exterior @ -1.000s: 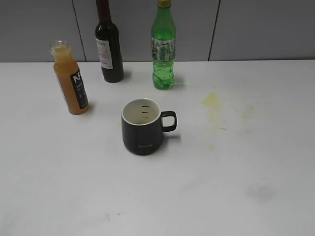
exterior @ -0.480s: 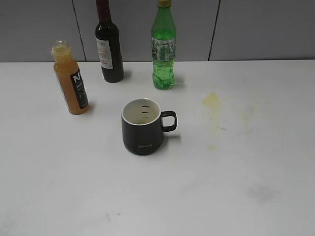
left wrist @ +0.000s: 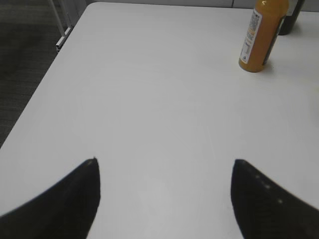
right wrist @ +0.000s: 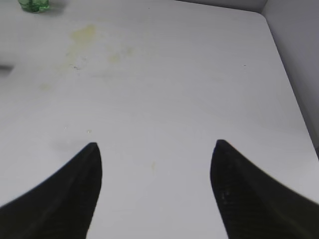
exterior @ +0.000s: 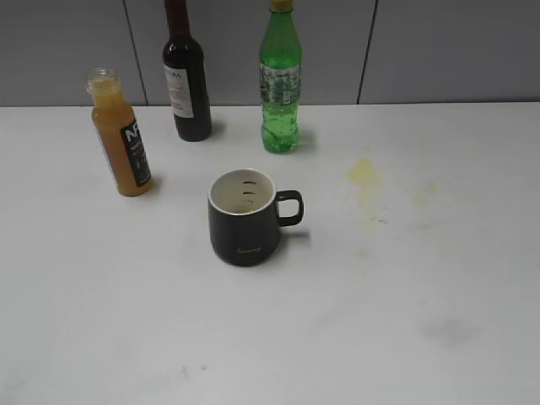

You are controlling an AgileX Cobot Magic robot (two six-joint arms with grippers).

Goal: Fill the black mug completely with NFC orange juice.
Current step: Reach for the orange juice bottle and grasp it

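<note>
A white table (exterior: 439, 253) is seen, stained yellow on the right. At the back, a wine bottle (exterior: 186, 80) and soda bottle (exterior: 280, 84) are stood. The uncapped juice (exterior: 121, 135) is parked far left, well apart from the mug (exterior: 245, 218) at centre. Both the left gripper (left wrist: 164, 167) and right gripper (right wrist: 154, 149) are spread wide, nothing held.

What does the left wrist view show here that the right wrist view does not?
Only the left wrist view shows the orange juice bottle standing upright, a dark bottle's base behind it, the left hand open over bare table, and the floor beyond the table's left edge. Only the right wrist view shows the green bottle's base, yellowish stains and the open right hand. Both show the white table; neither shows the black mug.
</note>
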